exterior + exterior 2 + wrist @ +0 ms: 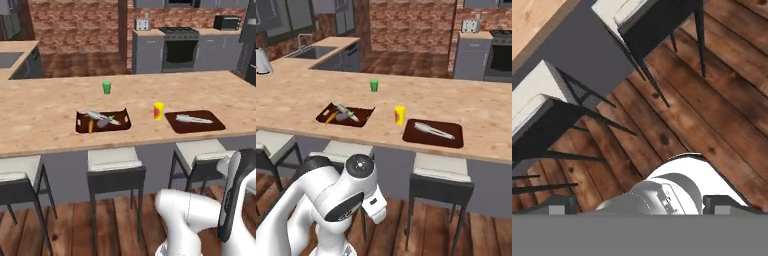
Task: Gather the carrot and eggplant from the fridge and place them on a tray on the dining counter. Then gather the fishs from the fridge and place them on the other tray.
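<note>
On the dining counter [45,112] lie two dark brown trays. The left tray [124,122] [365,116] holds the orange carrot [90,127] [330,118], the purple-grey eggplant [102,123] [344,116] and a slim silvery fish-like shape [94,114]. The other tray [217,124] [456,140] carries a pair of silvery tongs [194,119] [433,131]. My arm is folded low in front of the stools, well short of the counter. In the hand view my gripper [639,206] is open and empty, pointing down at the plank floor. A dark tall edge [249,35] at the far right could be the fridge; I cannot tell.
A green cup [106,87] [374,85] stands behind the left tray, and a yellow cup [158,111] [399,115] stands between the trays. Grey-seated stools [115,162] [441,175] [542,107] line the counter's near side. A stove [179,47] sits at the back wall.
</note>
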